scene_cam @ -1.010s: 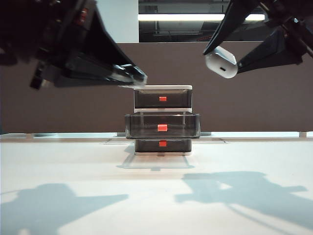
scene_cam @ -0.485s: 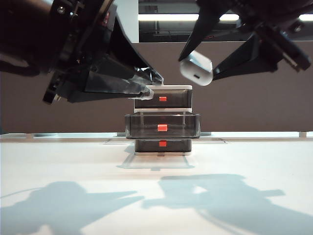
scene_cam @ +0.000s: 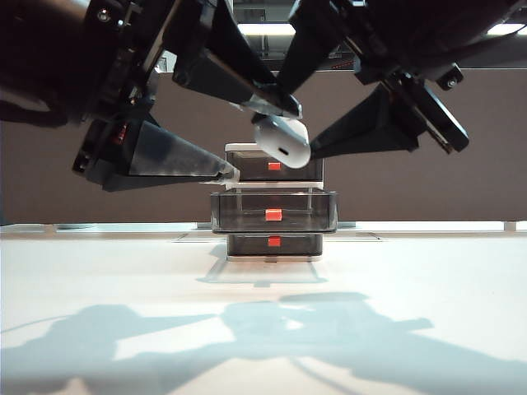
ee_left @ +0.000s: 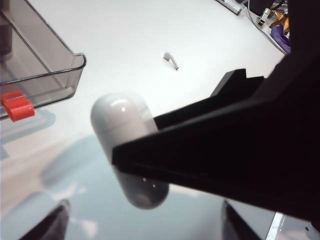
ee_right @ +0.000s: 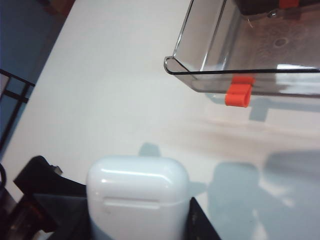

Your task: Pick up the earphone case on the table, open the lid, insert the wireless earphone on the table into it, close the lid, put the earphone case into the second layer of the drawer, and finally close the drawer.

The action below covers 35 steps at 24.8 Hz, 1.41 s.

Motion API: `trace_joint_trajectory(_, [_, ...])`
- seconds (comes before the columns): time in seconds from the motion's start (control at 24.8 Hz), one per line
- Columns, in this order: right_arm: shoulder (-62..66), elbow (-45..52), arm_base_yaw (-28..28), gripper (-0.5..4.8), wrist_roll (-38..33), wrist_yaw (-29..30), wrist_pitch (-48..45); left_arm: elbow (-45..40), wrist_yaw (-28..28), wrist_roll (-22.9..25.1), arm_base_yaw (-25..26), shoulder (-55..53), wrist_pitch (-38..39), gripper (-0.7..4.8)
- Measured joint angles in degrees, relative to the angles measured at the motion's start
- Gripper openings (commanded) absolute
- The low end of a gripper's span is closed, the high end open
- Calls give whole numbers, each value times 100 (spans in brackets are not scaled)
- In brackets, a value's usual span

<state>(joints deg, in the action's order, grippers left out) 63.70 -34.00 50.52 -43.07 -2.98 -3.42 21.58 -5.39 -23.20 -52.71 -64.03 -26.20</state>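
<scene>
The drawer (scene_cam: pixel 274 202) stands on the table (scene_cam: pixel 263 329), its second layer (scene_cam: pixel 273 211) pulled out. Above it, the right gripper (scene_cam: pixel 296 136) clamps the earphone case (scene_cam: pixel 282 140) (port end tilted down toward the camera). The left gripper (scene_cam: pixel 259 136) is spread beside it, seemingly not touching. Only the left wrist view shows the earphone (ee_left: pixel 171 60).

A dark brown partition panel (scene_cam: pixel 461 189) stands upright across the background of the exterior view. Above it, a bright fluorescent light strip (scene_cam: pixel 268 29) runs level within a dark ceiling opening. A pale ledge (scene_cam: pixel 428 225) runs along the foot of the panel.

In the left wrist view, a purple object (ee_left: pixel 284 39) and a small metallic fitting (ee_left: pixel 266 15) lie near each other; their type cannot be determined.

In the right wrist view, a blue floor area (ee_right: pixel 22 40) is visible, with a thin black frame bar (ee_right: pixel 15 95) crossing in front of it.
</scene>
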Motion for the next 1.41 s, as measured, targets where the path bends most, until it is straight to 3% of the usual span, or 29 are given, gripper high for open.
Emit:
trace_joint_trajectory(0.24, [0,2,0,175,-616,24,-15,0,0,0,0,0,-197,371])
trace_joint_trajectory(0.53, [-2,0,205,175,-658,9,-35,-2,-2,22,2,-90,-308,371])
trace_joint_trajectory(0.61, [-2,0,378,175,-667,-243,-57,-4,-2,24,2,-114,-313,370])
trace_joint_trajectory(0.85, [-11,-4,765,175,-675,-732,-142,-15,-4,44,0,-140,-343,310])
trace_joint_trajectory(1.41, [-20,-24,780,175,-686,-789,-105,-15,-11,68,2,-142,-413,299])
